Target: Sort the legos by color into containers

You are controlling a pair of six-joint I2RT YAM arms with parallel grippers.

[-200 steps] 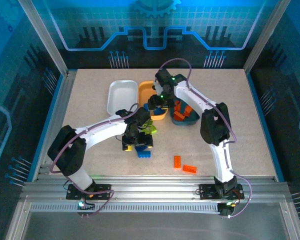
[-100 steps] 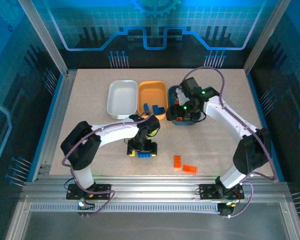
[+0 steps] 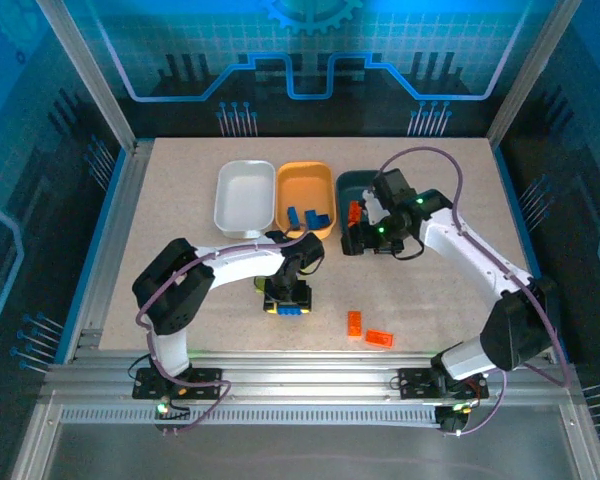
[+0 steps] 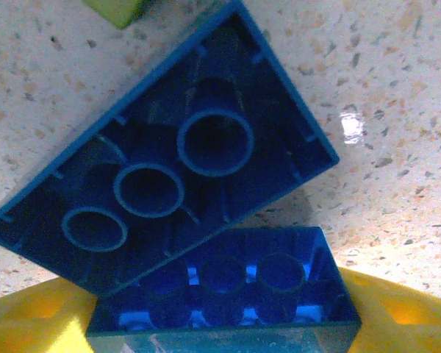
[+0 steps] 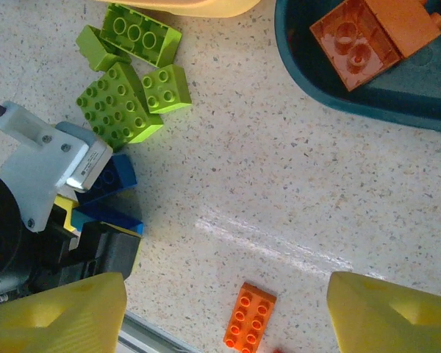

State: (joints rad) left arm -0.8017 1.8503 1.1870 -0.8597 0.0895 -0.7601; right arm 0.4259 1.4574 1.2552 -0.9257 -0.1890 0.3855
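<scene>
My left gripper is down at the table, its yellow fingers pressed against both ends of an upside-down blue brick. A second, larger blue brick overlaps it. My right gripper hangs open and empty over bare table, just near of the dark teal tray, which holds an orange brick. Four lime green bricks lie beside the blue ones. Two orange bricks rest on the table. The light orange tray holds blue bricks. The white tray is bare.
The three trays stand side by side at the back middle. The left arm's wrist sits close to the left of my right gripper. The metal rail runs along the near table edge. Bare table stretches to the right of the loose orange bricks.
The right arm swung from above the light orange tray to the right and back toward the near side of the teal tray. The left gripper shifted slightly while staying on the blue bricks.
</scene>
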